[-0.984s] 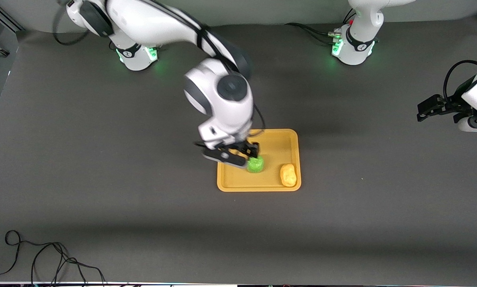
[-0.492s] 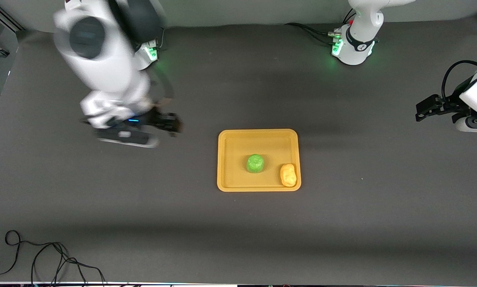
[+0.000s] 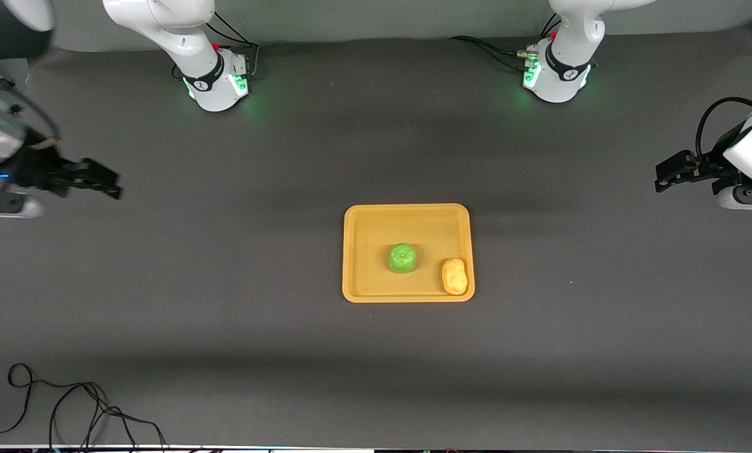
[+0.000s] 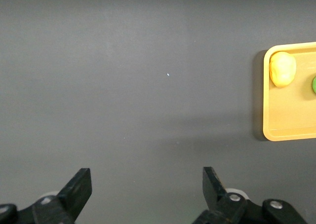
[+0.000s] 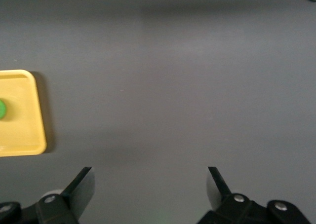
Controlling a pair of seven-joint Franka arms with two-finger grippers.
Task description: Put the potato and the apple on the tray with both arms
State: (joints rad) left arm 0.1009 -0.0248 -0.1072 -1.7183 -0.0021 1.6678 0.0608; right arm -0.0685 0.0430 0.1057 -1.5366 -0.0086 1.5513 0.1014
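The yellow-orange tray (image 3: 407,217) lies on the dark table mid-way between the arms. The green apple (image 3: 403,258) sits in it near its middle. The yellow-tan potato (image 3: 454,276) lies in the tray's corner toward the left arm's end, nearer the front camera. My right gripper (image 3: 109,184) is open and empty over bare table at the right arm's end. My left gripper (image 3: 665,176) is open and empty over bare table at the left arm's end. The left wrist view shows the tray (image 4: 281,125), potato (image 4: 282,68) and a sliver of apple (image 4: 313,84). The right wrist view shows the tray (image 5: 24,135) and apple edge (image 5: 2,109).
A black cable (image 3: 68,409) loops on the table at the front corner of the right arm's end. The two green-lit arm bases (image 3: 215,78) (image 3: 555,72) stand along the table's edge farthest from the front camera.
My right gripper let go of the apple on the tray, then swung away to the right arm's end of the table. The left arm has barely moved.
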